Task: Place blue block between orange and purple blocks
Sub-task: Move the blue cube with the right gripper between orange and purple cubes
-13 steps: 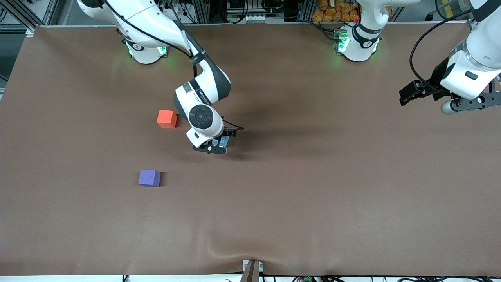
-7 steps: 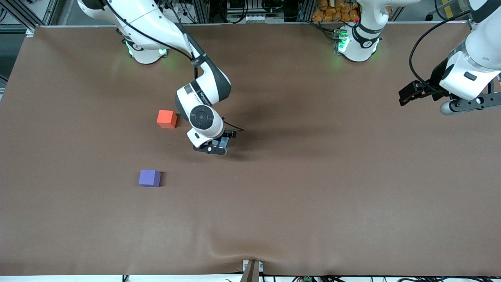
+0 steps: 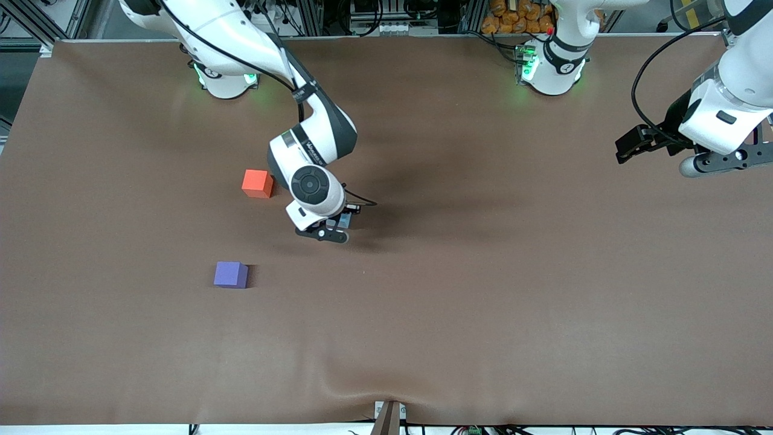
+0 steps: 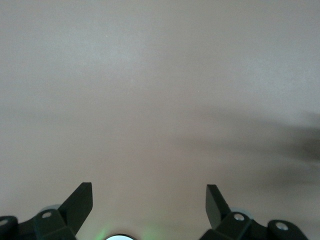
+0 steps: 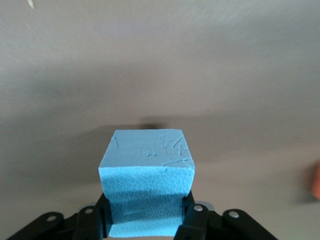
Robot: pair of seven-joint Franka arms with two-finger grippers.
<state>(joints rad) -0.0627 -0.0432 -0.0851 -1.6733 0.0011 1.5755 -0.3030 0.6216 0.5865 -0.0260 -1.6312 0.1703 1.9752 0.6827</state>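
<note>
Right arm reaches from its base at the table's top edge down toward mid-table, wrist bent so the right gripper [image 3: 331, 231] points down at the brown table [image 3: 483, 290]. Its fingers are clamped on the blue block [image 5: 146, 175], one on each side face, as the right wrist view shows; in the front view the block is almost wholly hidden under the wrist. The block is clear of the cloth.

Orange block [image 3: 256, 183] lies beside the wrist, at about ten o'clock from the gripper. Purple block [image 3: 230, 274] lies nearer the front camera, at about eight o'clock from the gripper, well apart from both.

Left arm waits at its own end of the table, left gripper [image 4: 149, 200] raised over bare cloth, fingers spread wide, holding nothing.
</note>
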